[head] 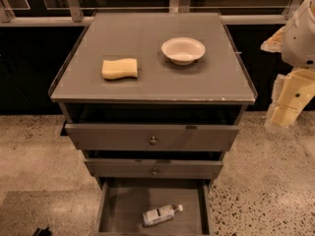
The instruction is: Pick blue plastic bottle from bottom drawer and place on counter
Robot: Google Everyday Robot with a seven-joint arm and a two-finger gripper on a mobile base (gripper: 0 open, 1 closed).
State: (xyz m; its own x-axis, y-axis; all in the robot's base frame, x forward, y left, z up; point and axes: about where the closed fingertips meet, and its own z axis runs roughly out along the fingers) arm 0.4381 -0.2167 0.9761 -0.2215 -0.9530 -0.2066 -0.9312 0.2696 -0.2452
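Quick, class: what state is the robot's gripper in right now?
Gripper: at the right edge beside the counter, fully open; the blue plastic bottle lies in the bottom drawer.

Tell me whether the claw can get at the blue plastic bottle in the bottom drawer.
Probably yes. The bottom drawer stands out beyond the upper drawers, and the blue plastic bottle lies alone on its floor, open from above. The claw hangs right of the counter, higher up, with nothing between.
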